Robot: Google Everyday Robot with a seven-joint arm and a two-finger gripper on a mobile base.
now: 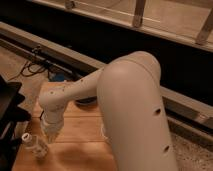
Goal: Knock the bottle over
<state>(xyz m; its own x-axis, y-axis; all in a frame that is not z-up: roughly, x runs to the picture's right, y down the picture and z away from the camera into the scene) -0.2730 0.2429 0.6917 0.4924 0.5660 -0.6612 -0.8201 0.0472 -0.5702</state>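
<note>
The small clear bottle (36, 146) with a white cap stands near the front left corner of the wooden table (80, 150). It seems to lean with its cap up and to the left. My gripper (50, 133) hangs from the white wrist, pointing down, just right of the bottle and slightly behind it, very close to it. I cannot tell if it touches the bottle. The big white arm link (135, 110) fills the middle of the view and hides much of the table.
A dark round object (86, 102) lies on the table behind the arm. A black object (10, 112) stands at the table's left edge. Cables (35, 64) lie on the floor at the left. A dark wall and rail run behind.
</note>
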